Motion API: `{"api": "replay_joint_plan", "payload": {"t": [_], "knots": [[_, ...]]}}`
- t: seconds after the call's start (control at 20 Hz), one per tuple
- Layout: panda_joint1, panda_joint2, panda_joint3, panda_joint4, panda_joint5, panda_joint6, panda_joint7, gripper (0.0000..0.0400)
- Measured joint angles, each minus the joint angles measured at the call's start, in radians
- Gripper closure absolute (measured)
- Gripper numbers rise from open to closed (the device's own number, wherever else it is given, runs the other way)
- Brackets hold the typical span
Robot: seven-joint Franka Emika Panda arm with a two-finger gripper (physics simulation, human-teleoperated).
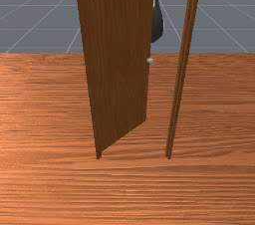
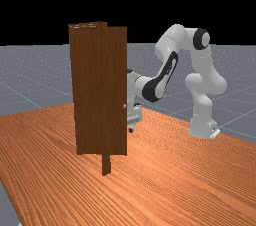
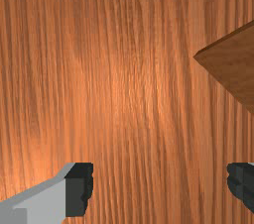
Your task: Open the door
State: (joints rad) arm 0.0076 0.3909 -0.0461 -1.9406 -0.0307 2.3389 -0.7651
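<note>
The brown door (image 1: 119,59) stands ajar in the front view. It meets the frame's left post and its free edge is swung back toward the arm. A small pale knob (image 1: 150,60) sits at that free edge; the far view also has the knob (image 2: 124,106) on the door (image 2: 100,90). My gripper (image 2: 131,130) is just past the door's right edge in the far view, partly hidden by it. In the wrist view the gripper (image 3: 159,188) is open, fingers wide apart with nothing between them. A corner of brown wood (image 3: 230,64) lies beyond the fingertips there.
The frame's right post (image 1: 182,69) rises from the table (image 1: 209,184) in the front view, with a gap between it and the door. A dark part of the arm (image 1: 157,25) shows behind the door's free edge. The arm's base (image 2: 202,127) stands at the far view's right.
</note>
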Motion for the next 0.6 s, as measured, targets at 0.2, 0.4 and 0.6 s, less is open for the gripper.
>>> {"api": "replay_joint_plan", "payload": {"t": [0.2,0.4,0.6], "knots": [[0.000,0.000,0.000,0.000,0.000,0.000,0.000,0.0346],[-0.017,-0.019,0.015,-0.032,0.041,0.016,-0.038,0.0393],[-0.039,-0.208,0.024,-0.313,0.147,0.091,-0.144,0.0399]]}}
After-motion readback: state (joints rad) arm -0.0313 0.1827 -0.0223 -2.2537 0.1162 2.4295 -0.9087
